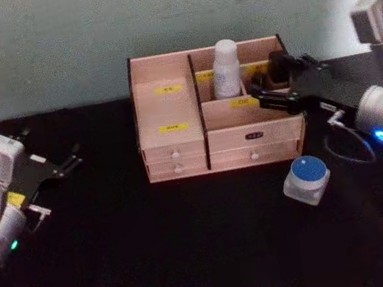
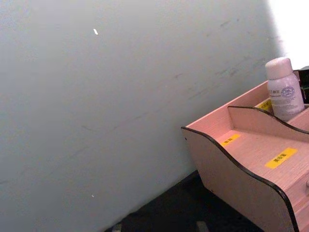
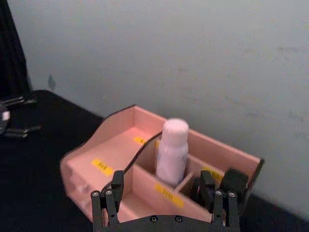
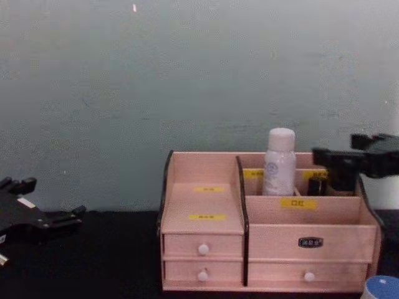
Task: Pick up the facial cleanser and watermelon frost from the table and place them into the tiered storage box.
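Right gripper (image 1: 265, 80) spread wide over tiered storage box (image 1: 175, 128) right rear; white bottle (image 1: 226, 70) upright inside; left gripper (image 1: 70, 161) parked left of box, fingers parted

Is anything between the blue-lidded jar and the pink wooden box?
Nothing visible. The white jar with the blue lid stands on the black table just before the right front corner of the light pink wooden tiered storage box. The open right pincer hovers over its right rear compartment.
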### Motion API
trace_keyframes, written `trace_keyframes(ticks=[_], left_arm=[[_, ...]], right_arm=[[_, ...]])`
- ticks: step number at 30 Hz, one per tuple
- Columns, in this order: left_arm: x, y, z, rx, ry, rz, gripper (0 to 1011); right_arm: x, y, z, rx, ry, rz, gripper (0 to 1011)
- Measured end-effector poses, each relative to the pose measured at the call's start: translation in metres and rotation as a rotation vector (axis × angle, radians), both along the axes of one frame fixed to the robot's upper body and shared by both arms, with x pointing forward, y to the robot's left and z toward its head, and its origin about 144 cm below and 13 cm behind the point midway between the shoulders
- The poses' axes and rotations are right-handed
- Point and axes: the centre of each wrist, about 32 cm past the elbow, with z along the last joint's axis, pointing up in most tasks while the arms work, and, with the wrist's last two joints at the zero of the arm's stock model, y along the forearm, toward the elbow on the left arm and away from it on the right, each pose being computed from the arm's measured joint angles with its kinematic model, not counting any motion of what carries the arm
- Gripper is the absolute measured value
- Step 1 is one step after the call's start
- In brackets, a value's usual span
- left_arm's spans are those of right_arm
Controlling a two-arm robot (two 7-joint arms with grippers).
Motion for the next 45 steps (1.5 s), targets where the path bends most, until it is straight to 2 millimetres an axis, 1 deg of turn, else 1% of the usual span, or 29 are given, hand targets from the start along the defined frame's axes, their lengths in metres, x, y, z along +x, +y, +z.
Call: trace_keyframes(ticks=[2, 5, 8, 11, 18, 22, 27, 45], left_arm=[[0.0, 0.0, 0.0, 0.0, 0.0, 0.0, 1001], [0.0, 0.0, 0.0, 0.0, 0.0, 0.0, 1001], [0.0, 0.0, 0.0, 0.0, 0.0, 0.0, 1001], [0.0, 0.0, 0.0, 0.0, 0.0, 0.0, 1001], [0.0, 0.0, 0.0, 0.0, 0.0, 0.0, 1001], [0.0, 0.0, 0.0, 0.0, 0.0, 0.0, 1001], [0.0, 0.0, 0.0, 0.0, 0.0, 0.0, 1001], [0.0, 0.0, 0.0, 0.0, 0.0, 0.0, 1001]], right_arm=[[-0.007, -0.004, 0.0, -0.002, 0.014, 0.0, 1002], [-0.028, -0.014, 0.0, -0.013, 0.051, -0.008, 1002], [-0.04, -0.019, -0.001, -0.024, 0.078, -0.017, 1002], [-0.057, -0.025, -0.002, -0.047, 0.118, -0.026, 1002], [-0.078, -0.034, -0.005, -0.085, 0.203, -0.044, 1002], [-0.082, -0.035, -0.007, -0.104, 0.242, -0.059, 1002], [-0.083, -0.033, -0.012, -0.122, 0.279, -0.073, 1002], [-0.074, -0.03, -0.028, -0.145, 0.346, -0.07, 1002]])
